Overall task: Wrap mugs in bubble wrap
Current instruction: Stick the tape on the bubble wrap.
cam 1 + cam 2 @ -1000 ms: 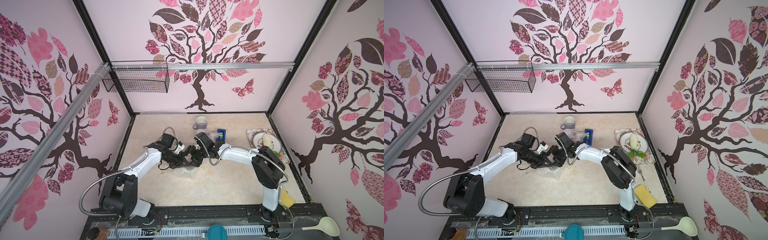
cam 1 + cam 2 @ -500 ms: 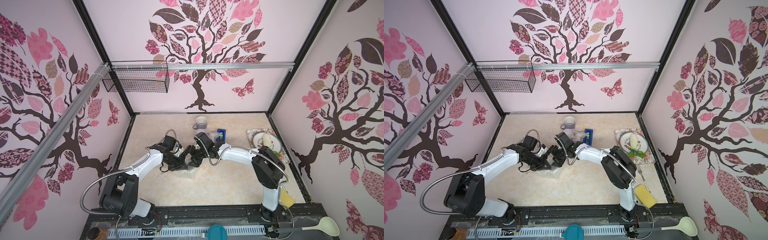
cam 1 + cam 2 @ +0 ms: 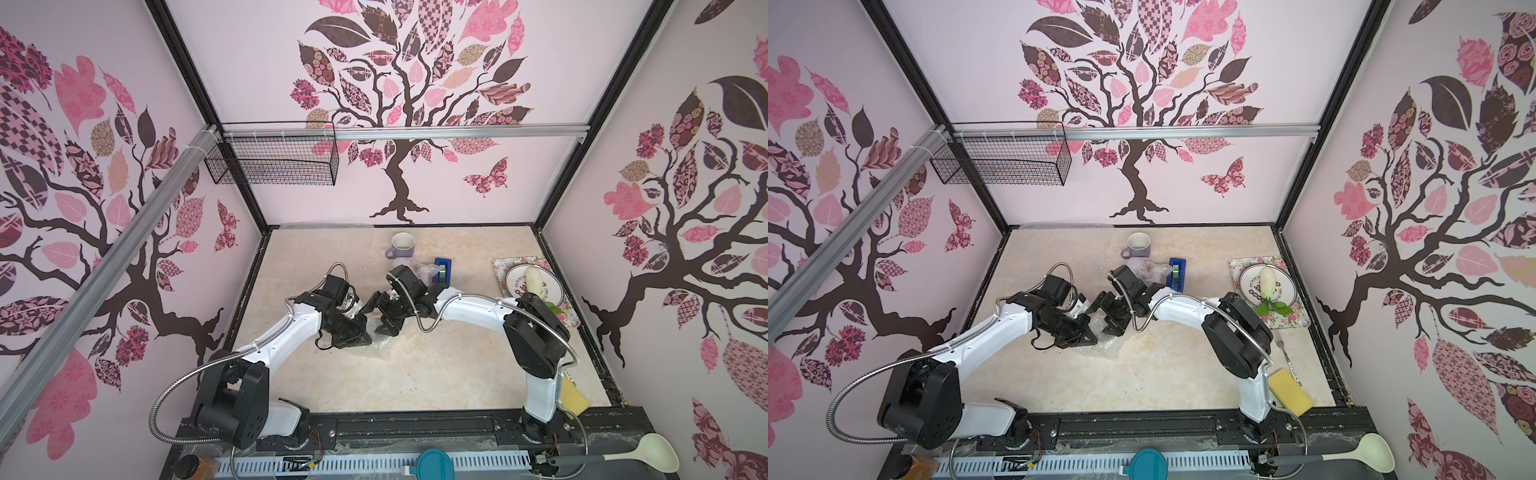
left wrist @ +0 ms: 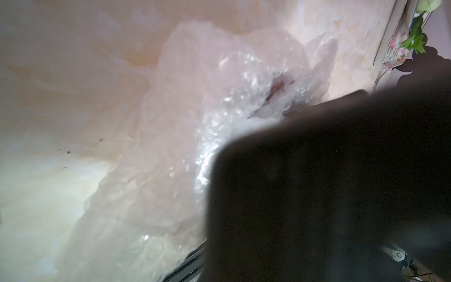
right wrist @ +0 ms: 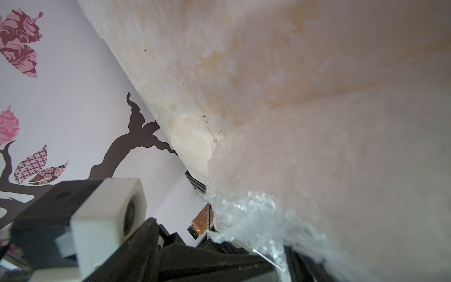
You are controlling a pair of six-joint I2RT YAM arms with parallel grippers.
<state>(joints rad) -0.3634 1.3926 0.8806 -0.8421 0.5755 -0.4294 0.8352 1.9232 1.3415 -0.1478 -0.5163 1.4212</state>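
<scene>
Bubble wrap [image 4: 185,136] bunched on table [image 3: 415,374]; lavender mug [image 3: 401,245] apart.

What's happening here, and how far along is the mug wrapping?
Both arms meet mid-table over a crumpled sheet of bubble wrap; something reddish shows through it in the left wrist view. The left gripper is shut at the wrap, the right gripper close beside it. The lavender mug stands bare at the back; another clear crumpled bundle lies by the blue tape dispenser.
</scene>
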